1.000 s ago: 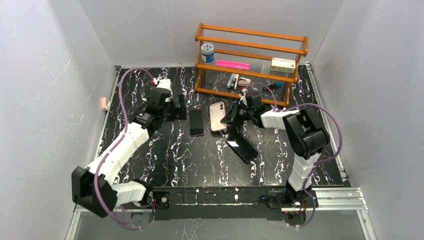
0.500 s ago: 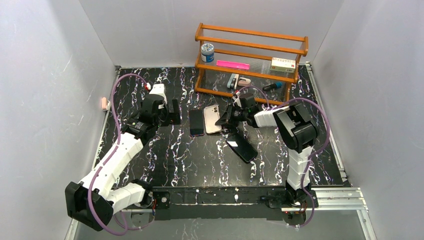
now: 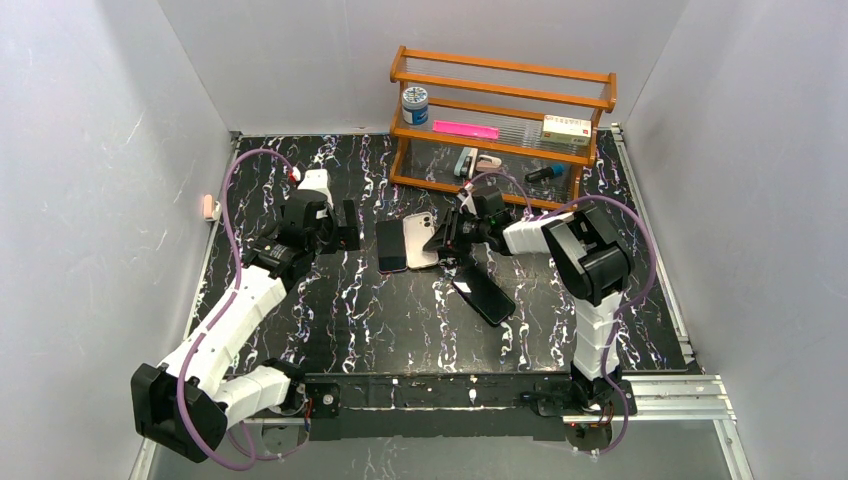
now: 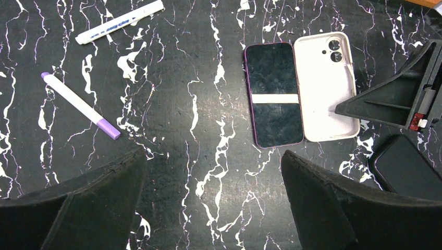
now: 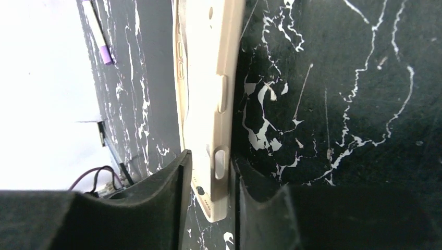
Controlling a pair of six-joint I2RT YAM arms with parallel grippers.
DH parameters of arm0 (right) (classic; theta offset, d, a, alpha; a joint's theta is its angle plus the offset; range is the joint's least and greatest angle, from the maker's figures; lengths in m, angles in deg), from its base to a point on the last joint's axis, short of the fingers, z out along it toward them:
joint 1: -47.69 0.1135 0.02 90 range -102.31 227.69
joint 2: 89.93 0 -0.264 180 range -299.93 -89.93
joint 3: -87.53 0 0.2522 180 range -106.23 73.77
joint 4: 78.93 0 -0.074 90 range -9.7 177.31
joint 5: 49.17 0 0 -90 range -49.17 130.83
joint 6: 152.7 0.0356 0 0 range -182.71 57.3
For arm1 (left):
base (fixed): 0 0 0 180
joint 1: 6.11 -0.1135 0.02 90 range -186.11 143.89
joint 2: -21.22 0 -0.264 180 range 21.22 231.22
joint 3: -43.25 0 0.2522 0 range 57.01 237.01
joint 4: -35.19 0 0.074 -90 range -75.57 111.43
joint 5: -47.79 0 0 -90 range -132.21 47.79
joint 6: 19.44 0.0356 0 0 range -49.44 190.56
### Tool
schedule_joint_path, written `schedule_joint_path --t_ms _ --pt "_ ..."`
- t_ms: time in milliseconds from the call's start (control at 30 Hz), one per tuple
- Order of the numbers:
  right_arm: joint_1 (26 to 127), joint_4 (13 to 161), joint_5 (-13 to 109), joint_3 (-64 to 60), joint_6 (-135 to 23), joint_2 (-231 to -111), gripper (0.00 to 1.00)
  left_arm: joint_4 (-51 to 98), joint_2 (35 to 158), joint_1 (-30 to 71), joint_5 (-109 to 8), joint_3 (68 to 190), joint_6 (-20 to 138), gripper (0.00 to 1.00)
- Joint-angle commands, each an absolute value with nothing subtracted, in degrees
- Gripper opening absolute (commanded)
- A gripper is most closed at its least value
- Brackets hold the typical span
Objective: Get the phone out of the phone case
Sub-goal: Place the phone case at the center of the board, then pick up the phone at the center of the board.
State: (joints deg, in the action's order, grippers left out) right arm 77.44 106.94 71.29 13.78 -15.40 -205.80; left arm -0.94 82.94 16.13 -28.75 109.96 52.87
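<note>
The dark phone (image 3: pixel 392 246) with a purple rim lies screen up on the black marbled table, also in the left wrist view (image 4: pixel 274 94). The empty beige phone case (image 3: pixel 420 240) lies right beside it, inside facing up (image 4: pixel 326 88). My right gripper (image 3: pixel 452 240) is at the case's right edge. In the right wrist view its jaws (image 5: pixel 212 192) are shut on the case's side wall (image 5: pixel 208 78). My left gripper (image 3: pixel 347 228) is open and empty (image 4: pixel 213 203), just left of the phone and above the table.
A second black phone (image 3: pixel 485 297) lies near the right gripper (image 4: pixel 412 166). Two markers, one white (image 4: pixel 120 21) and one purple-tipped (image 4: pixel 81 104), lie left of the phone. A wooden rack (image 3: pixel 500 110) with small items stands at the back.
My right gripper has moved left with the case, bringing it against the phone. My left arm drew back a little to the left, then stayed still.
</note>
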Motion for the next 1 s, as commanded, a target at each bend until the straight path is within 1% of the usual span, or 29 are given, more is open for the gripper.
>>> schedule_joint_path --t_ms 0,167,300,367,600,633,667,833,967 --pt "78.1 101.2 68.3 11.5 -20.3 -202.9 0.44 -1.2 82.1 15.8 -28.5 109.5 53.3 0.98" --pt "78.3 94.3 64.5 10.5 -25.0 -200.3 0.62 -1.2 82.2 15.8 -28.0 109.4 53.3 0.98" --pt "78.3 89.7 62.3 10.0 -28.5 -197.4 0.71 -1.4 82.2 15.7 -27.8 109.5 53.4 0.98" --pt "78.3 87.3 60.5 10.1 -31.2 -194.9 0.73 -1.5 81.8 15.7 -27.4 109.5 53.4 0.98" --pt "78.2 76.0 51.2 14.9 -41.9 -181.6 0.87 -1.9 79.5 15.6 -25.5 108.4 54.2 0.98" --pt "78.2 73.9 50.0 15.8 -43.2 -179.7 0.93 -1.9 79.2 15.6 -25.5 108.3 54.3 0.98" --pt "78.2 72.5 49.3 17.0 -44.2 -178.1 0.97 -1.9 79.0 15.6 -25.4 108.3 54.3 0.98" --pt "78.2 65.9 47.8 21.0 -47.1 -173.0 0.99 -1.8 78.3 15.6 -25.7 108.4 54.7 0.98" --pt "78.2 64.4 48.1 24.4 -47.2 -169.2 0.99 -0.9 77.1 15.6 -26.3 108.0 55.0 0.98"
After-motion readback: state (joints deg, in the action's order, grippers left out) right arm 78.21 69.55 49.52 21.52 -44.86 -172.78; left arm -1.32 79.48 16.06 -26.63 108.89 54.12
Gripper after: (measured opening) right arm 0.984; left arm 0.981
